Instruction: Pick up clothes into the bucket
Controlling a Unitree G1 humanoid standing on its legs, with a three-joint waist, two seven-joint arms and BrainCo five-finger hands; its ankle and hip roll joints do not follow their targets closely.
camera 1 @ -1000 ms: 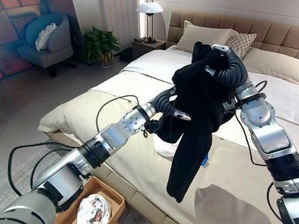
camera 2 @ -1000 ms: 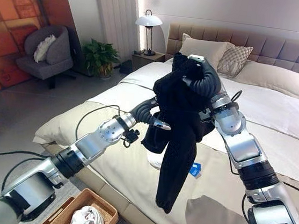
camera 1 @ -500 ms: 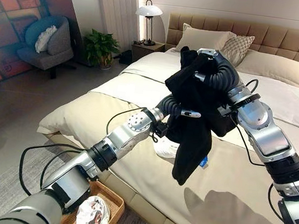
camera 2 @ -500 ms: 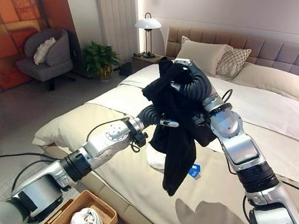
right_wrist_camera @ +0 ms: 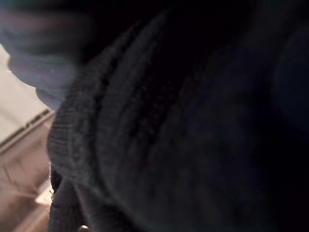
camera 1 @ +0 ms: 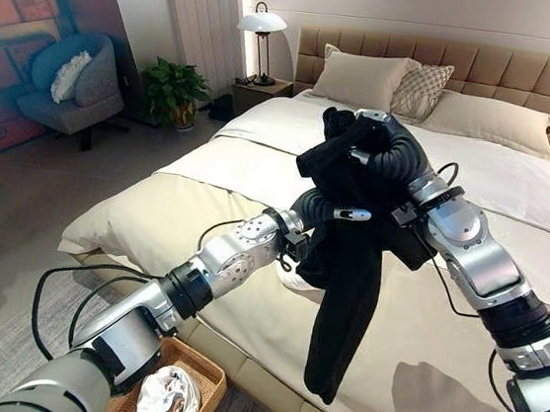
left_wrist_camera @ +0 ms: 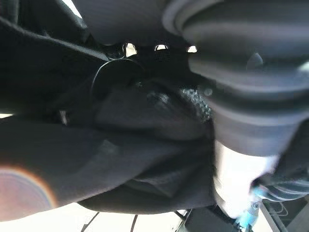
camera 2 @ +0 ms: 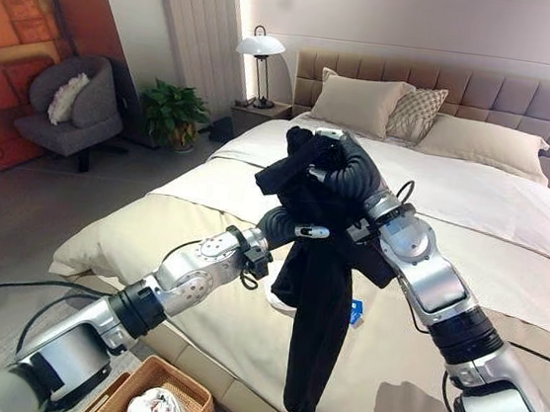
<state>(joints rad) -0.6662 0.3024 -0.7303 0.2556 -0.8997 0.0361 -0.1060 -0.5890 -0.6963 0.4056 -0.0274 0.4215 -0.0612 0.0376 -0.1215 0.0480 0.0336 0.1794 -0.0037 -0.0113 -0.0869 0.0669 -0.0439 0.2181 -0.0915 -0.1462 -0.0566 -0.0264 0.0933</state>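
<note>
Above the cream quilted bed (camera 1: 204,218), a black knit garment (camera 1: 347,274) hangs limp from the right hand. The right hand (camera 1: 367,142) grips its bunched top; the left hand (camera 1: 339,211) sits buried in folds, its grip unreadable. A woven wicker basket (camera 1: 199,366) stands below.

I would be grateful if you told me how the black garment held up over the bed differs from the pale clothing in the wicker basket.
The black garment is dark and hangs free in the air, held up by the right hand; the pale clothing is whitish and lies crumpled. The black garment dangles over the bed, while the pale clothing already sits inside the wicker basket on the floor. Both are soft cloth.
</note>
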